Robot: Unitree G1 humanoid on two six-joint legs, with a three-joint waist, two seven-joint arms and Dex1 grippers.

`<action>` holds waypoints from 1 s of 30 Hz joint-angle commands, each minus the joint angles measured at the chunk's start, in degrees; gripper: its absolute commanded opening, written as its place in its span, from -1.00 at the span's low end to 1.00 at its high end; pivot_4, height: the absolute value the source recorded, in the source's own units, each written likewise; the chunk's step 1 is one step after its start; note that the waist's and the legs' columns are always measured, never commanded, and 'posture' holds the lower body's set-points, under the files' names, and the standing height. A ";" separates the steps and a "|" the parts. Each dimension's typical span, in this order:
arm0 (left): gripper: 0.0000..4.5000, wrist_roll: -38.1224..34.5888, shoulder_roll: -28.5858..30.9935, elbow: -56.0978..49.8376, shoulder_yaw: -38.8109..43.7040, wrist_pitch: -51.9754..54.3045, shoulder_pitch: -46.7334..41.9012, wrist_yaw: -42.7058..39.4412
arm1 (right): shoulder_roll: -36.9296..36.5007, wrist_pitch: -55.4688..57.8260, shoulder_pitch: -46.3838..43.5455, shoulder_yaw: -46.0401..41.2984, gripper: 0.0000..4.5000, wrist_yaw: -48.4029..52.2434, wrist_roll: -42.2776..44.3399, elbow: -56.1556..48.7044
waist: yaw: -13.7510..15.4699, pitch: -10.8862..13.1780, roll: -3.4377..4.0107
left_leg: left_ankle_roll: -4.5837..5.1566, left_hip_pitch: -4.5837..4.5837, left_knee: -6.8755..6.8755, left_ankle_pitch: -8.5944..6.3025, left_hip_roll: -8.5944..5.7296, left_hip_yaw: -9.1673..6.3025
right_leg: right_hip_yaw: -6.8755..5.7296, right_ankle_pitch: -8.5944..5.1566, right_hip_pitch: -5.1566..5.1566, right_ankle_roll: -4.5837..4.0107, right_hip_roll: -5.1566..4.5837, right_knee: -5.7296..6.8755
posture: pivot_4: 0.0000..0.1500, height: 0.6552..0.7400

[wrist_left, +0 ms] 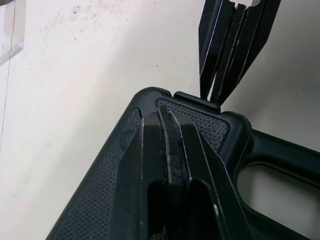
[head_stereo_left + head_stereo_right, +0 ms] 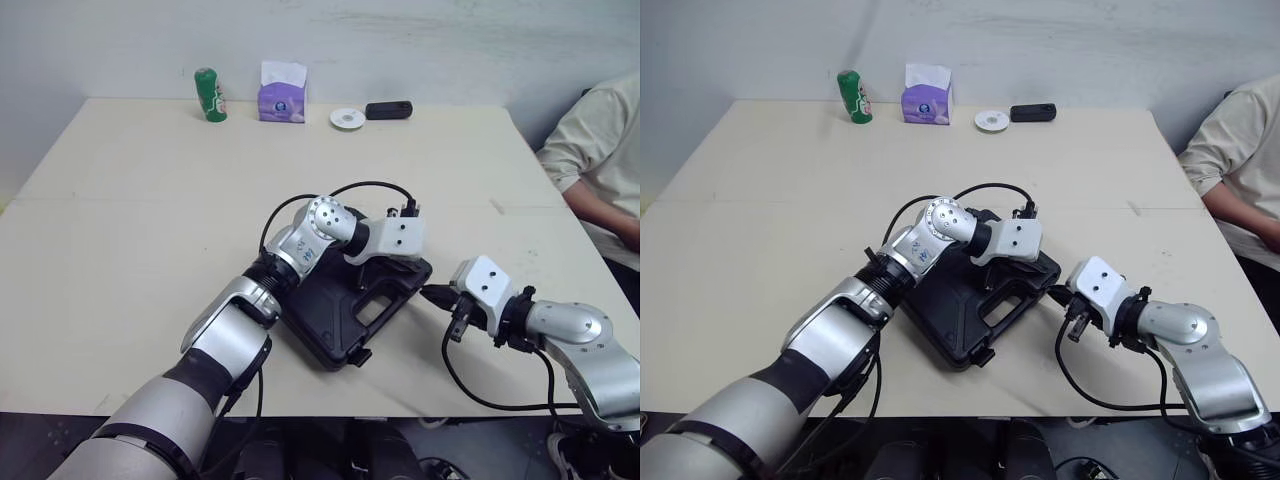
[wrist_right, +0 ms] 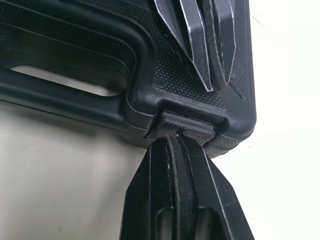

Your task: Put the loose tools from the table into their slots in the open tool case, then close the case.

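We find the black moulded plastic tool case point(image 2: 325, 330) lying flat near the front edge of the cream-coloured surface point(image 2: 130, 220), lid down, with its carrying handle point(image 3: 60, 107) turned toward the robot's right side. The left claw point(image 1: 165, 120) is clenched on nothing, fingers pressed together, and rests tip-down on the pebbled lid at the corner beside the handle. We judge that it is placed there to bear on the lid and hold the two halves together while the fastening is worked. The right claw point(image 3: 176, 142) is likewise clenched and empty, its fingers forming one narrow point. That point touches the small black latch tab point(image 3: 187, 127) on the case edge, just beside the same corner. A closed point suits this step, since it can push a small tab without straddling it. The two claws stand close together, one on the lid and one against the edge, so that the push on the tab is met from above and the case does not slide. We cannot tell whether the tab is fully seated. A second black clasp point(image 2: 358, 354) projects at the case's near corner, and we judge that it may need the same treatment. With the lid down, we take the stowing as done and the closing as nearly complete. Well apart, along the far edge, stand a green can point(image 2: 210, 95), a purple tissue box point(image 2: 282, 100) and a white disc point(image 2: 347, 119).
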 commanded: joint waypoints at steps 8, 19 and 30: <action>-0.97 -17.41 14.21 -25.95 9.84 25.99 6.74 -21.34 | -5.12 5.08 12.86 -7.27 -1.00 8.54 12.83 -15.51 | 0.26 0.73 0.82 | -0.16 -0.28 -0.01 0.16 -0.02 0.00 | -0.05 -0.03 -0.28 -0.05 0.08 0.28 | 1.00 0.71; -0.97 -17.42 27.26 -54.70 2.91 27.16 24.65 -21.58 | -5.76 6.64 13.25 1.98 -1.00 9.52 14.09 -19.32 | 1.68 0.75 0.87 | -0.16 -0.20 -0.01 0.23 -0.07 -0.06 | 0.00 -0.03 -0.15 -0.05 0.03 0.06 | 1.00 0.71; -0.97 -9.17 31.36 -54.19 -5.11 18.71 29.44 -21.35 | -3.31 4.01 8.87 9.36 -1.00 8.30 10.54 -15.92 | 1.54 0.73 0.89 | -0.15 -0.19 -0.01 0.19 -0.06 -0.09 | -0.04 -0.03 -0.11 -0.05 0.06 -0.01 | 1.00 0.71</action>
